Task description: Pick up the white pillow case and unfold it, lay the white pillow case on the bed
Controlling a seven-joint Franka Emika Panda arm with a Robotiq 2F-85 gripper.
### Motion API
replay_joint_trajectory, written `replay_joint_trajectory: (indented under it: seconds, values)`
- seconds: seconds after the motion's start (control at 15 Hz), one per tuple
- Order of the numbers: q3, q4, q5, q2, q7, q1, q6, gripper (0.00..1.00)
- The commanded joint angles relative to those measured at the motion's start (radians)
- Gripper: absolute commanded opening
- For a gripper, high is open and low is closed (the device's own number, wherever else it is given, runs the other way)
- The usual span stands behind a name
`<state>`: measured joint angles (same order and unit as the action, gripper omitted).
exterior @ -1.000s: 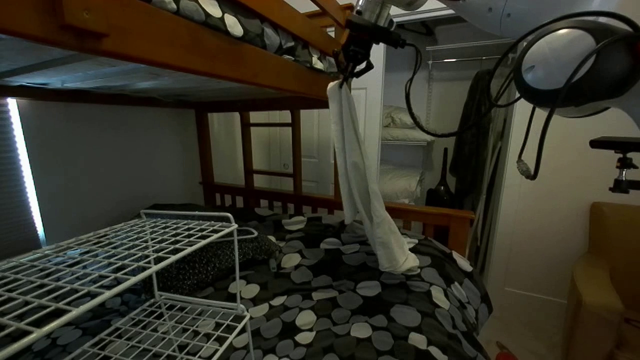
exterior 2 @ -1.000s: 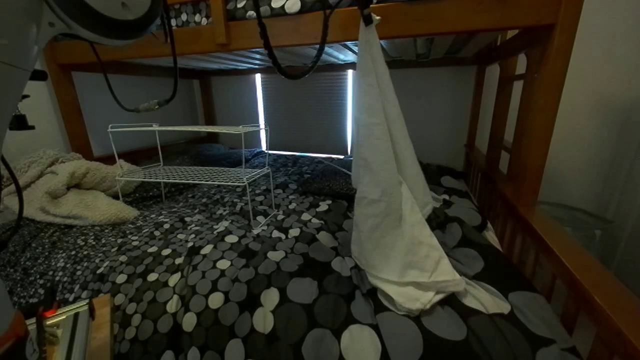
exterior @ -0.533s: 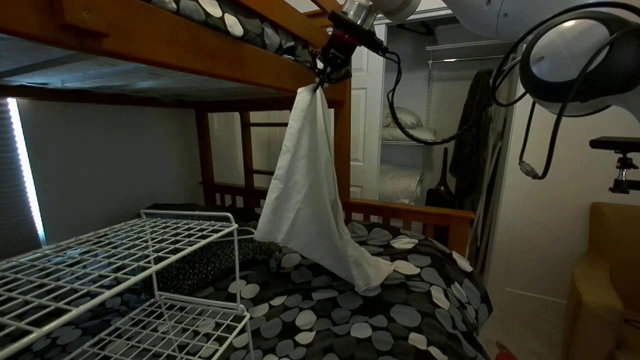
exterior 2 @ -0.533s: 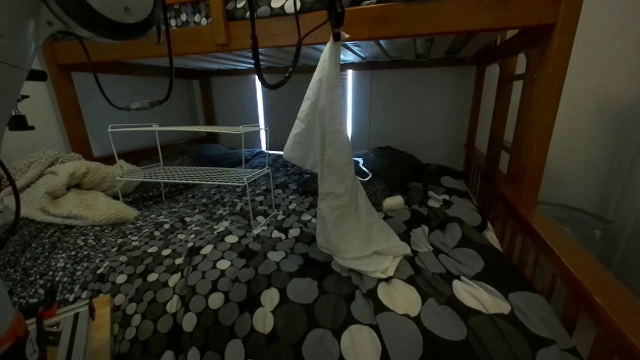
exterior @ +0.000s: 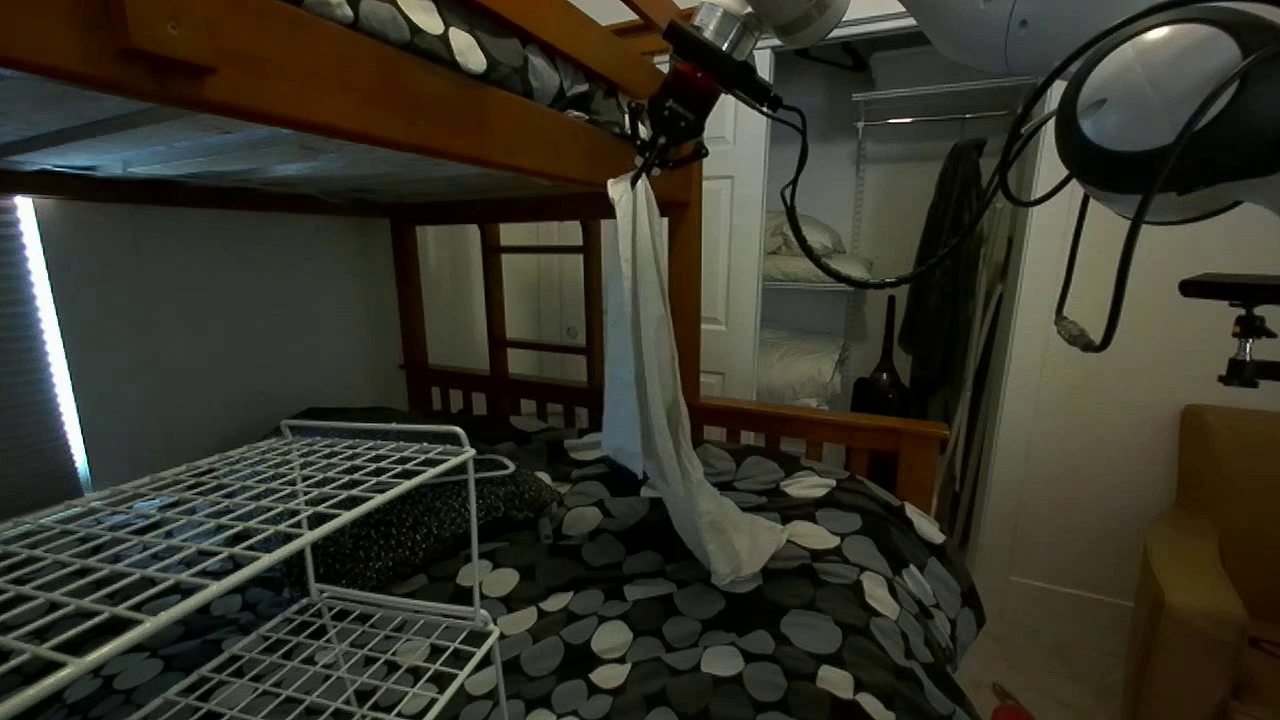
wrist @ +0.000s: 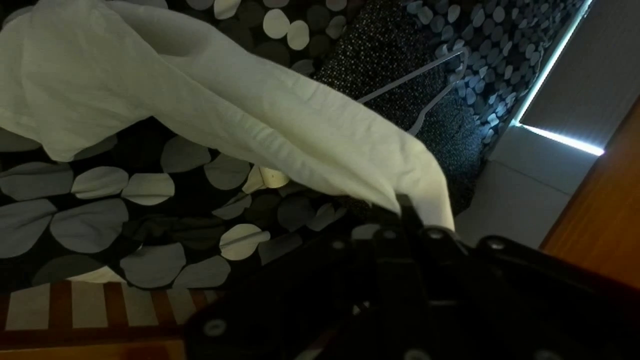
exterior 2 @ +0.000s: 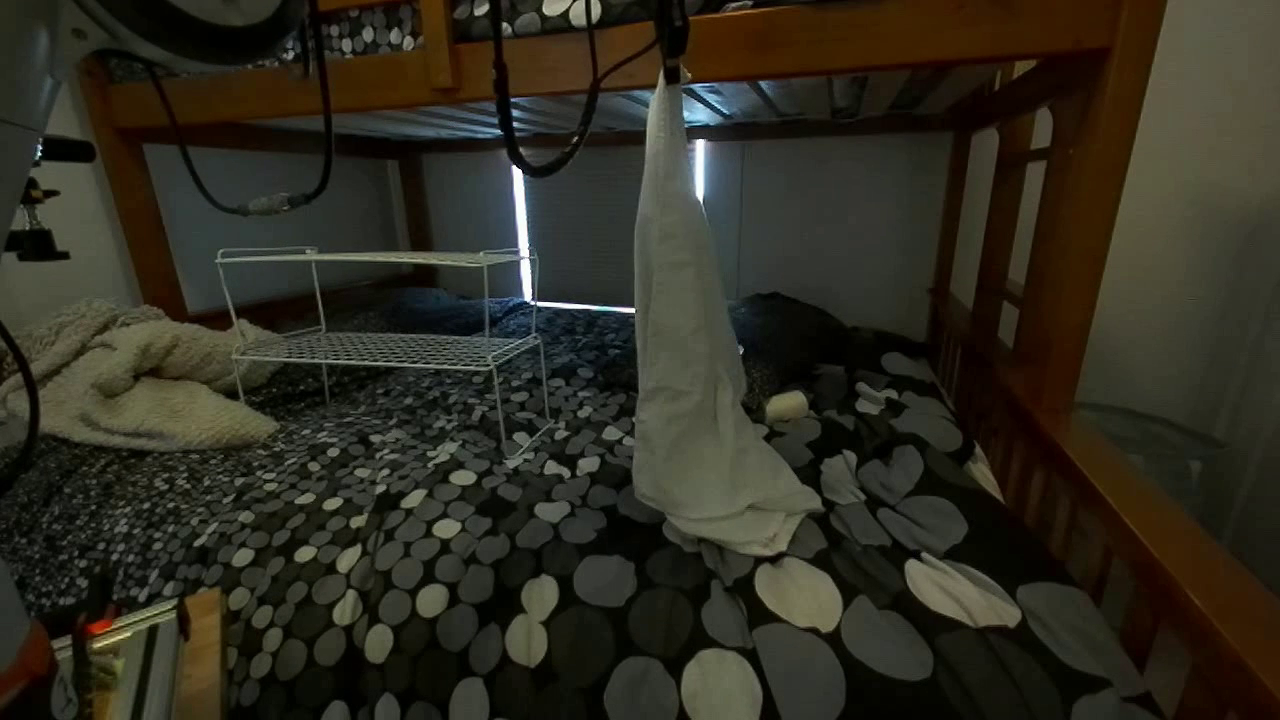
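Fingers (exterior 2: pixel 672 62) clench at upper centre in both exterior views. The bed (exterior 2: pixel 400 600) spans the lower frame; from their grip the white pillow case (exterior 2: pixel 690 400) hangs, end touching it. Lowering while drawing sideways should spread it. One bed, one pillow case, one hanger (wrist: pixel 411 76), wrist view's upper right.

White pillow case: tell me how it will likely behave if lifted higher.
The white pillow case looks floppy, since it droops in long folds from the end effector. Probably light too, with no filling visible. Its lower end, slumped on the bed, would likely rise and hang straighter.
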<state>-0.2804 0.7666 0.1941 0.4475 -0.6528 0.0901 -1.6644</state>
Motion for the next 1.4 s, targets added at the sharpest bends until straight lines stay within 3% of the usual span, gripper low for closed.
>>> replay_joint_trajectory:
  seconds: [0.0, 0.6, 1.33]
  values:
    - [0.0, 0.001, 0.0, 0.0, 0.0, 0.0, 0.0, 0.0]
    - [-0.085, 0.119, 0.045, 0.098, 0.014, -0.069, 0.241, 0.0]
    - [-0.086, 0.304, 0.053, 0.171, 0.006, -0.063, 0.372, 0.0]
